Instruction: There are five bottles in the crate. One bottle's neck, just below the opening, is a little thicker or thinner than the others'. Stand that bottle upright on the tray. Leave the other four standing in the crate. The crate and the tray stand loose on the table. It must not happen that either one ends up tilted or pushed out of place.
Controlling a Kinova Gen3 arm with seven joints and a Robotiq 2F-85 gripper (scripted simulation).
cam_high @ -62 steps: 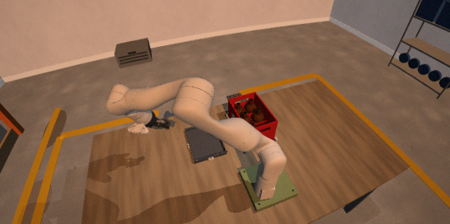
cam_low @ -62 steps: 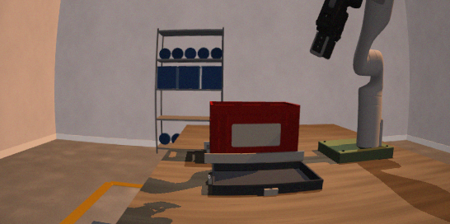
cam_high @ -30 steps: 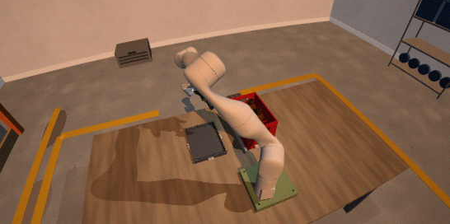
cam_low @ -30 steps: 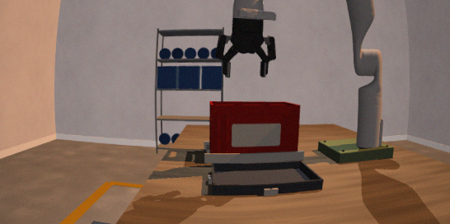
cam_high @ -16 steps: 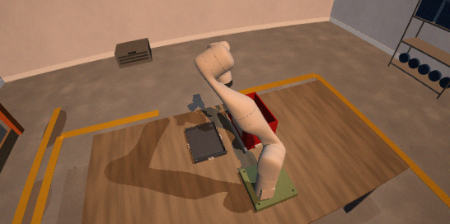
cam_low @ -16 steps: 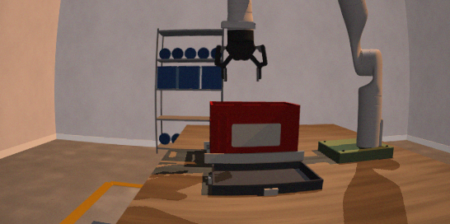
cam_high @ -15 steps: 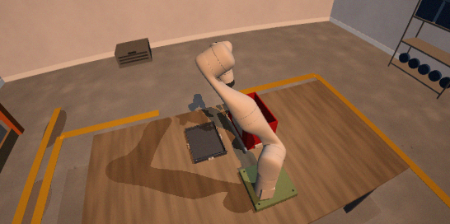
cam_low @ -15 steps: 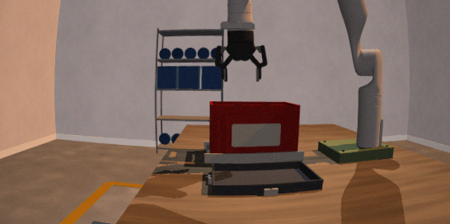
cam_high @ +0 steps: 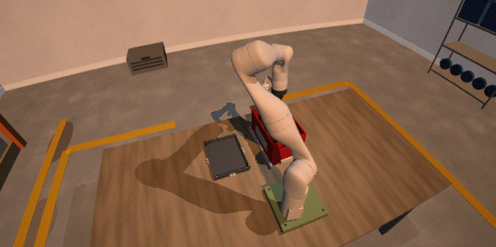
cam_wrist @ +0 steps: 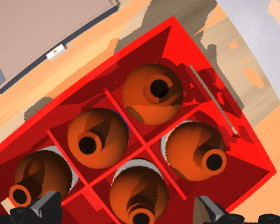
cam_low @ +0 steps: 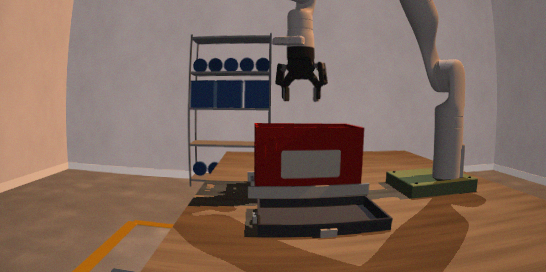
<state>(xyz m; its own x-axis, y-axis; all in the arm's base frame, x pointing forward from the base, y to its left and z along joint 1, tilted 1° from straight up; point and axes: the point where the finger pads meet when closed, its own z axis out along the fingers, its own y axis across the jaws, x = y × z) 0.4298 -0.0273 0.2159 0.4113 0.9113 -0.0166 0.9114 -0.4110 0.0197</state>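
Five brown bottles (cam_wrist: 98, 137) stand in the red crate (cam_high: 278, 146) (cam_low: 309, 136) (cam_wrist: 226, 172). The largest thing is the room, with pale walls (cam_high: 191, 4) (cam_low: 130, 64) and a grey-brown floor (cam_high: 195, 76) (cam_low: 120, 199); next comes the wood-grained table (cam_high: 363, 153) (cam_low: 450, 234), then the arm (cam_high: 277, 117) (cam_low: 415, 9) on its green base (cam_high: 318, 212) (cam_low: 400, 184). The dark tray (cam_high: 249, 167) (cam_low: 300, 229) (cam_wrist: 54, 47) lies flat beside the crate. Smallest, the gripper (cam_low: 301, 95) (cam_wrist: 127, 210) hangs above the crate, fingers spread, holding nothing. Only the wrist view shows the bottles' round openings; the exterior view shows the crate's pale side panel (cam_low: 310, 164).
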